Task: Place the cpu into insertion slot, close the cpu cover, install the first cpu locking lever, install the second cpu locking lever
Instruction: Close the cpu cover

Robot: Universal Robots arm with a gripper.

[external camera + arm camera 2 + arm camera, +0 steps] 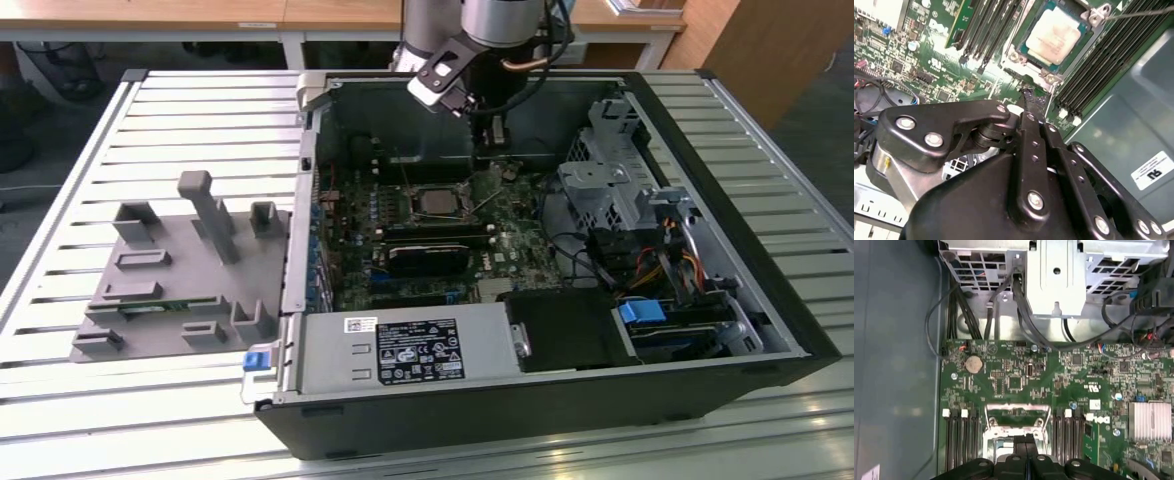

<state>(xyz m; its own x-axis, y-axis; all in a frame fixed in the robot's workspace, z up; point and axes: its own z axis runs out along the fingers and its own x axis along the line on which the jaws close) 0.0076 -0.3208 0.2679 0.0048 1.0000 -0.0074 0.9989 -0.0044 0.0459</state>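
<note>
The cpu [1056,31], a square chip with a silver-tan top, lies flat in the socket [438,200] on the green motherboard. The cpu cover [1016,421], a thin silver frame with a window, stands raised off the socket on the side toward my gripper. My gripper [1026,440] hangs over the board inside the open computer case [721,200], its black fingers [1026,130] pressed together. Its tips sit right at the cover's edge; whether they pinch it I cannot tell. A thin wire lever [1141,12] sticks up off the socket's far corner.
Memory slots [989,25] flank the socket. A metal drive cage [1056,275] with black cables and a finned heat sink [1149,420] stand nearby. A power supply [400,350] fills the case front. A grey fixture [174,270] sits on the slatted table at the exterior view's left.
</note>
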